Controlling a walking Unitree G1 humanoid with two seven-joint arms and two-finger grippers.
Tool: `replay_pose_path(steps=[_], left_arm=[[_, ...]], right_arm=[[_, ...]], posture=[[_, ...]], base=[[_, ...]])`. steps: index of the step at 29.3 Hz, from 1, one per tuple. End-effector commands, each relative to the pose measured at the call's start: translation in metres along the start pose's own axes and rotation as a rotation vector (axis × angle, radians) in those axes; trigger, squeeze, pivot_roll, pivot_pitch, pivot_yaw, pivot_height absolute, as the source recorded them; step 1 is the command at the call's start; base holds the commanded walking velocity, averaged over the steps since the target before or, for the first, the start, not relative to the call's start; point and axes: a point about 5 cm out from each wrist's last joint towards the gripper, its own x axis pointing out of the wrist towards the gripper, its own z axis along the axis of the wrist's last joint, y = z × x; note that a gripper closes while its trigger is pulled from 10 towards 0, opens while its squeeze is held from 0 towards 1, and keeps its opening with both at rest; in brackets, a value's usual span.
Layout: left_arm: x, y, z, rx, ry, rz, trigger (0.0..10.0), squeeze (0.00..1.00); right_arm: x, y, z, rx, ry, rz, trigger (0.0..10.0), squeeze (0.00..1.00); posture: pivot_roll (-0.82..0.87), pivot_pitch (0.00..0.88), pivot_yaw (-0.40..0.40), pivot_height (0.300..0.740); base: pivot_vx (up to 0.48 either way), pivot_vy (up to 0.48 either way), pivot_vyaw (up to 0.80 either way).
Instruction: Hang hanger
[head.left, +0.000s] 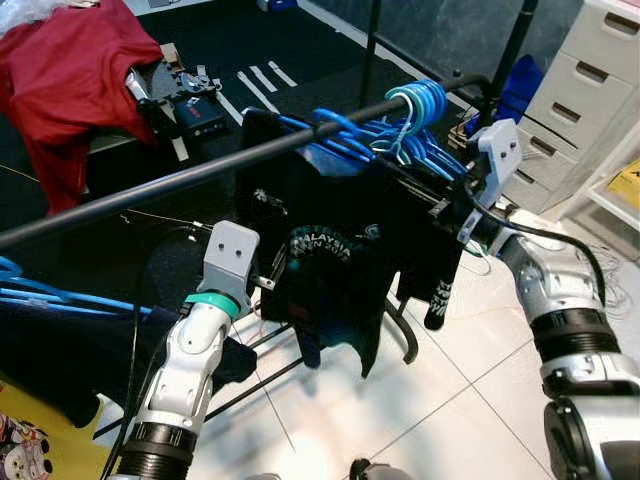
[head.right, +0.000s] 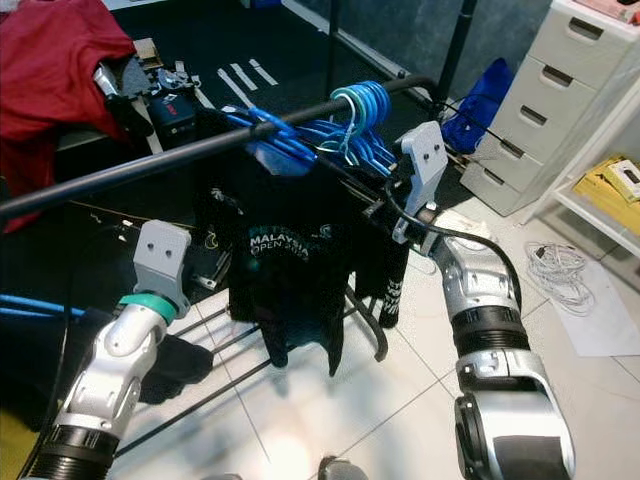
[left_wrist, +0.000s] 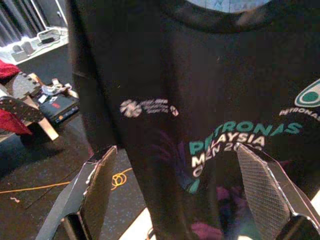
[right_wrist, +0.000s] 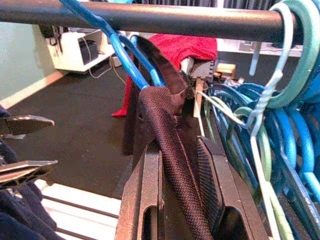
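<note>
Up at the rail (right_wrist: 150, 17), the right pincer (right_wrist: 185, 165) is clamped on the black T-shirt's (head.right: 290, 260) shoulder fabric, draped over a blue hanger (right_wrist: 125, 55) hooked on that rail beside bunched blue hangers (head.left: 415, 125). Below, the left pincer (left_wrist: 180, 185) is spread wide, fingers (left_wrist: 262, 185) flanking the shirt's Petronas print without touching.

dim, slightly soft indoor light
</note>
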Motion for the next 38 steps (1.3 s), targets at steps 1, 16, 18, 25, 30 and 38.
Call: replay_pose_path(steps=[1, 16, 18, 25, 30, 38], left_arm=[[-0.002, -0.002, -0.005, -0.015, 0.021, -0.002, 10.0, 0.00], [-0.019, 0.015, 0.001, 0.003, 0.019, -0.039, 10.0, 0.00], [-0.024, 0.020, 0.009, -0.035, 0.011, -0.059, 10.0, 0.00], [-0.034, 0.025, 0.037, -0.102, -0.040, -0.094, 10.0, 0.00], [-0.033, 0.013, 0.045, -0.124, -0.054, -0.097, 10.0, 0.00], [-0.024, 0.002, 0.041, -0.141, -0.050, -0.041, 10.0, 0.00]], right_arm=[[0.006, 0.007, 0.025, -0.035, -0.108, 0.043, 0.0, 0.00], [-0.033, 0.062, -0.023, 0.105, 0.018, 0.053, 10.0, 0.00], [-0.035, 0.067, -0.029, 0.150, 0.013, 0.035, 10.0, 0.00], [-0.040, 0.072, -0.035, 0.237, -0.001, 0.049, 10.0, 0.00], [-0.035, 0.084, -0.029, 0.283, -0.004, 0.150, 10.0, 0.00], [-0.032, 0.103, -0.026, 0.331, 0.017, 0.266, 10.0, 0.00]], posture=[[-0.04, 0.006, 0.043, 0.740], [-0.06, 0.058, 0.039, 0.740], [-0.05, 0.061, 0.048, 0.740], [-0.04, 0.069, 0.055, 0.740], [-0.05, 0.072, 0.056, 0.740], [-0.06, 0.082, 0.049, 0.740]], base=[[0.000, 0.000, 0.00], [0.000, 0.000, 0.00], [0.000, 0.000, 0.00], [0.000, 0.000, 0.00], [0.000, 0.000, 0.00], [0.000, 0.000, 0.00]])
